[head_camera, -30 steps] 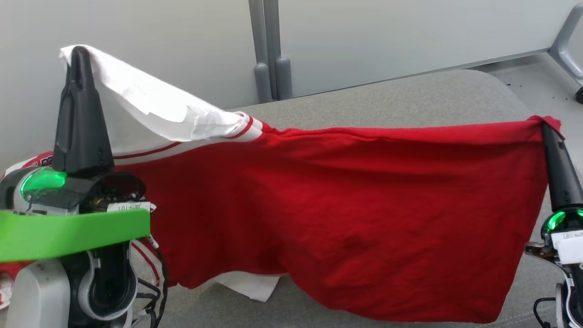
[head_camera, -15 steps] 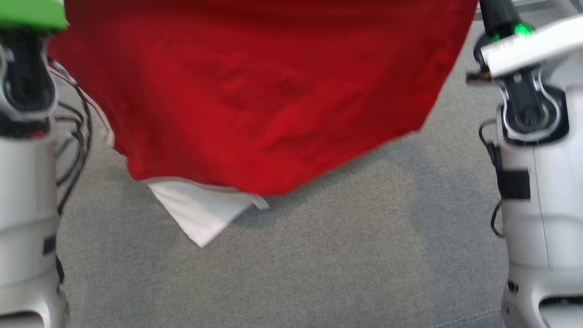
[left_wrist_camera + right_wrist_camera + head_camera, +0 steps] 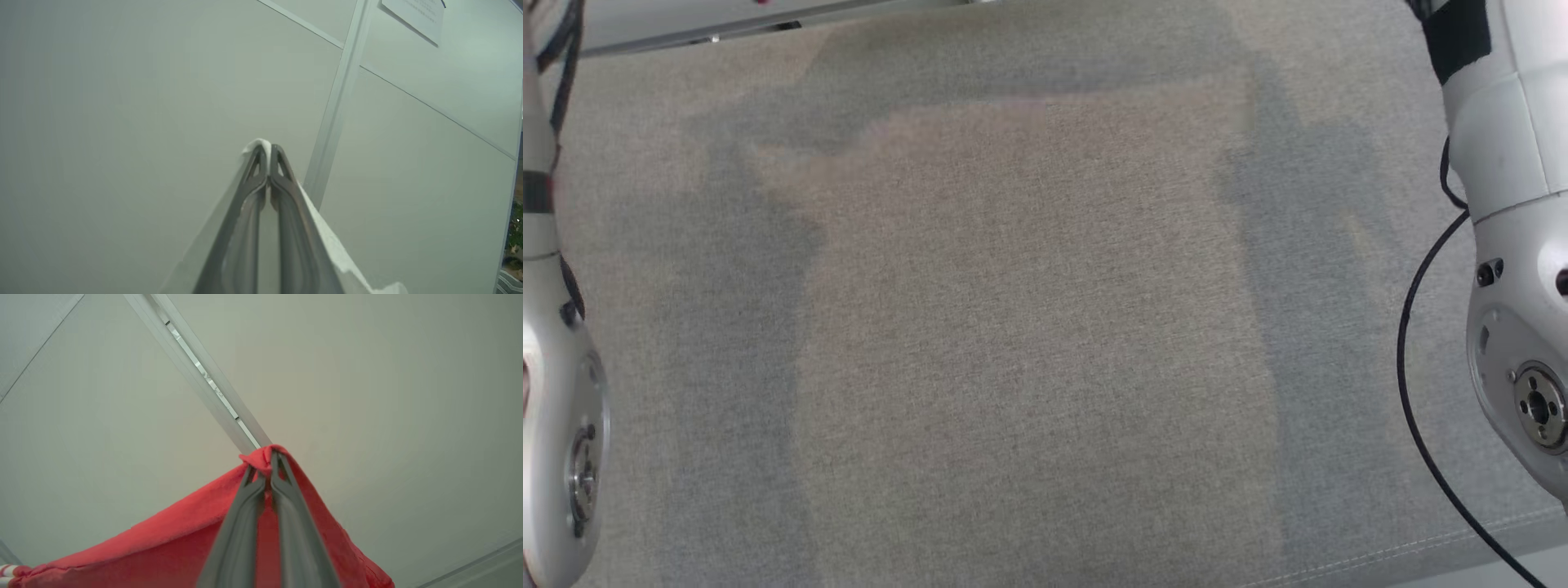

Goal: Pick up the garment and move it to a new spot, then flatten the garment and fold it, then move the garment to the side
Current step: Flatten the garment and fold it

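The garment (image 3: pixel 171 543) is a red shirt with a white sleeve part (image 3: pixel 327 241). In the right wrist view my right gripper (image 3: pixel 269 457) is shut on a red corner of it, and the cloth hangs down to the left against a pale wall. In the left wrist view my left gripper (image 3: pixel 267 149) is shut on a white edge of the garment, which trails down the right side of the fingers. The head view looks down on the grey fabric surface (image 3: pixel 1029 327) with my two pale forearms (image 3: pixel 1511 163) at the left and right edges; the garment is out of that view.
A pale partition wall with a grey metal post (image 3: pixel 339 98) stands beyond both grippers. The grey surface's far edge (image 3: pixel 768 20) meets the wall base at the top of the head view, and its stitched front edge (image 3: pixel 1421 543) runs at the lower right.
The head view has tilted down, so the red garment and both grippers have left it upward. Both grippers stay shut on the cloth.
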Controlling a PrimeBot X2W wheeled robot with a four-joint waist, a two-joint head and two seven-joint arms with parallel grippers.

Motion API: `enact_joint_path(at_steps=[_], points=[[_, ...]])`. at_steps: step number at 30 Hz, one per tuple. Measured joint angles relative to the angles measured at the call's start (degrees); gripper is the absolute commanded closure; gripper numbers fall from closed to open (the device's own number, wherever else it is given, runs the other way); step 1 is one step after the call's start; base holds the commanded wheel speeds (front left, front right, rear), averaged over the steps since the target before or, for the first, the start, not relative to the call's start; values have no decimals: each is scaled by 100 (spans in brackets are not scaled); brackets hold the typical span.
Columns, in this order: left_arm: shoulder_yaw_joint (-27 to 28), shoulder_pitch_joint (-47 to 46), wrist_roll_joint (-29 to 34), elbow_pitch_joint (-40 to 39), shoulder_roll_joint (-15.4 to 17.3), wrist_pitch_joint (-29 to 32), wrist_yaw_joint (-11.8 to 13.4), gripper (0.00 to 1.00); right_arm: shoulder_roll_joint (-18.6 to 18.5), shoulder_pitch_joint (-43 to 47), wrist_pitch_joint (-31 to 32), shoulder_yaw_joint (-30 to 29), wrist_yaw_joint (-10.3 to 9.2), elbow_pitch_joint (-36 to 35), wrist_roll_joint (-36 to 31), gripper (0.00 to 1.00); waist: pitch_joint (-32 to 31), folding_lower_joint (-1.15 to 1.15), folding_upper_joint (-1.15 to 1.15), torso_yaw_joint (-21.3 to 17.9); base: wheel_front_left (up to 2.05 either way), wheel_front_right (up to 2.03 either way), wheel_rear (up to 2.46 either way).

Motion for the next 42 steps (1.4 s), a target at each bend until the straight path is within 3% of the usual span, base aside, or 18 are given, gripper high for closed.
enact_joint_path(at_steps=[8, 14, 18, 24, 27, 33, 42], points=[[77, 664, 108, 147, -274, -56, -557, 100, -10, 375, -286, 204, 0, 910, -163, 100, 623, 0, 0, 231, 0, 0, 0], [178, 1539, 290, -470, -358, -64, -815, 100, -59, 994, -350, 424, 0, 837, 112, 100, 1064, -1, 0, 399, 0, 0, 0], [247, 2171, 259, -991, -327, -64, -877, 100, -69, 1518, -290, 365, 0, 584, 691, 100, 1194, -1, 0, 489, 0, 0, 0], [245, 3581, -169, -2208, -86, 43, -893, 100, -16, 2608, 326, 160, 0, 52, 1831, 100, 1038, -1, 0, 441, 0, 0, 0], [285, 4431, -310, -2859, -24, 185, -840, 100, -21, 3094, 469, 149, 2, -263, 2061, 100, 893, -2, 0, 423, 0, 0, 0], [325, 6287, -397, -3888, -29, 333, -467, 100, -319, 4461, 249, 814, 1, -1313, 1530, 100, 494, -2, 0, 421, 0, 0, 0], [189, 7767, -419, -3923, -179, 323, -246, 100, -541, 5807, 136, 905, 1, -1981, 943, 100, -82, -2, 0, 462, 0, 0, 0]])
